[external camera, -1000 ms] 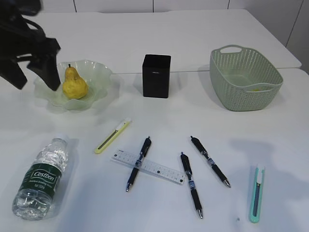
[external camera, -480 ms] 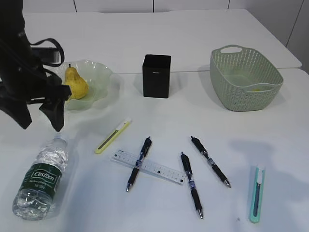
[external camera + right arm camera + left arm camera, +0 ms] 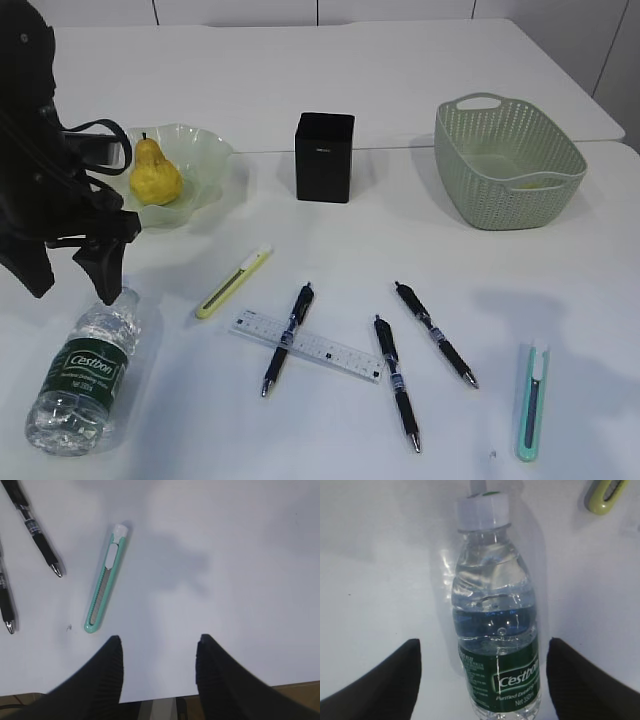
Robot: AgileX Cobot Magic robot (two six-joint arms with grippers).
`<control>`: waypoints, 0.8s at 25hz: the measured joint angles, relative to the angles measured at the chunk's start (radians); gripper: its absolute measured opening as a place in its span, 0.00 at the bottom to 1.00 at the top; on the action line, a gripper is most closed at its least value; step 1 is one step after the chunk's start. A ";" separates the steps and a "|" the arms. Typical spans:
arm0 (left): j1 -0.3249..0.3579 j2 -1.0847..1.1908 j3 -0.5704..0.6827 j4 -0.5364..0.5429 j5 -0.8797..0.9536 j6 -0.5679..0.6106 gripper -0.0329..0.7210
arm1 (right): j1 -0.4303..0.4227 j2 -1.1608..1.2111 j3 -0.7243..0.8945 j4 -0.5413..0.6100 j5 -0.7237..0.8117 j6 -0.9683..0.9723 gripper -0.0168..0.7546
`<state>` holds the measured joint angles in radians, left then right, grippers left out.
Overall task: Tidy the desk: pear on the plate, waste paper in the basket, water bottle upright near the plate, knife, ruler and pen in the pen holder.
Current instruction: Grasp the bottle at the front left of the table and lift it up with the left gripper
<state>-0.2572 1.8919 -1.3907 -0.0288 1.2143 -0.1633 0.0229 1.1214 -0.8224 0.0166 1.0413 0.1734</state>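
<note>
A clear water bottle (image 3: 88, 372) with a green label lies on its side at the front left, cap toward the plate. My left gripper (image 3: 72, 285) is open and hovers just above its cap end. In the left wrist view the bottle (image 3: 495, 625) lies between the open fingers (image 3: 395, 680) without touching them. A yellow pear (image 3: 155, 178) sits on the pale green plate (image 3: 215, 160). A yellow knife (image 3: 233, 282), a clear ruler (image 3: 330, 352), three black pens (image 3: 396, 380) and a teal knife (image 3: 533, 400) lie on the table. My right gripper (image 3: 159, 640) is open and empty near the teal knife (image 3: 105, 584).
A black pen holder (image 3: 324, 157) stands at the middle back. A green mesh basket (image 3: 505, 165) stands at the back right with something small and yellowish inside. One pen lies across the ruler. The table's front edge shows under my right gripper.
My left arm has moved from beside the plate toward the front and down, and now hangs over the bottle's cap end. Nothing on the table has moved.
</note>
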 joint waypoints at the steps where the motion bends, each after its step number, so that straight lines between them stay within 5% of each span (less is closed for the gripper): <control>1: 0.000 0.002 0.000 0.000 0.000 0.000 0.77 | 0.000 0.000 0.000 0.002 0.000 0.000 0.52; 20: -0.005 0.119 0.000 -0.026 -0.004 0.000 0.82 | 0.000 0.000 0.000 0.002 -0.005 -0.002 0.52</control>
<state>-0.2626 2.0107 -1.3907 -0.0545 1.2106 -0.1633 0.0229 1.1214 -0.8224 0.0186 1.0358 0.1711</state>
